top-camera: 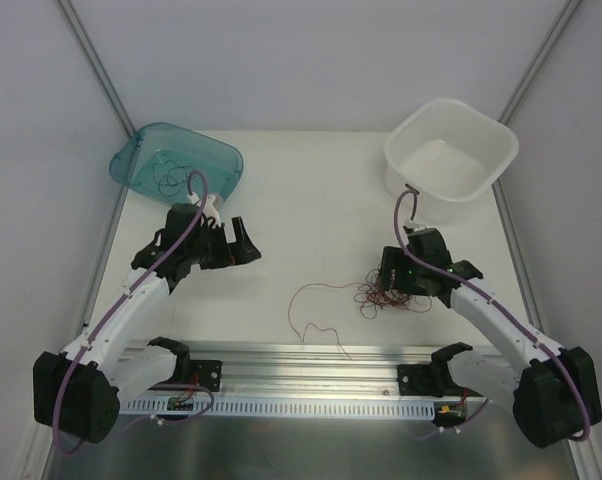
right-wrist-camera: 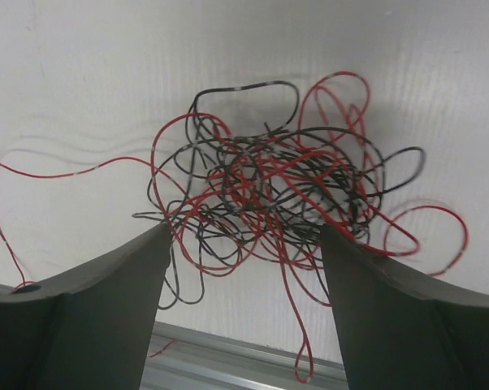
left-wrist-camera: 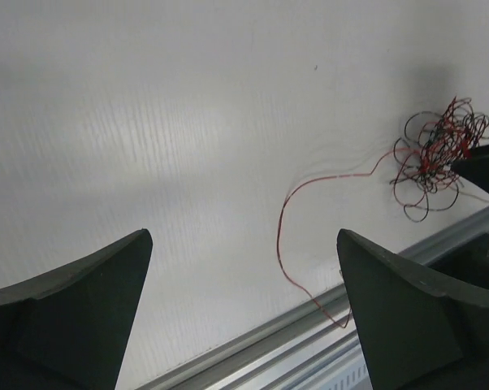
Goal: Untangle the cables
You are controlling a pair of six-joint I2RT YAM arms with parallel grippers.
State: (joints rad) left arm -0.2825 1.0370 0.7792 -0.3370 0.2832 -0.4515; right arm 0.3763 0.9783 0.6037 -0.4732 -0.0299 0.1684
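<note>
Right wrist view: I see the cables (right-wrist-camera: 269, 187) tangled at frame centre, between my spread right jaws; left jaws also spread.

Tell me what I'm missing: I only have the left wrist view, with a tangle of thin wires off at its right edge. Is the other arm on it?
Observer: Yes. The right pincer is open, its fingers straddling the tangle.
Operator: Any wires sorted out of it?
Observer: A few loose strands lie in a teal bin, far left in the top view.
Operator: Anything else back there?
Observer: A white tub at the far right; it looks empty.
</note>
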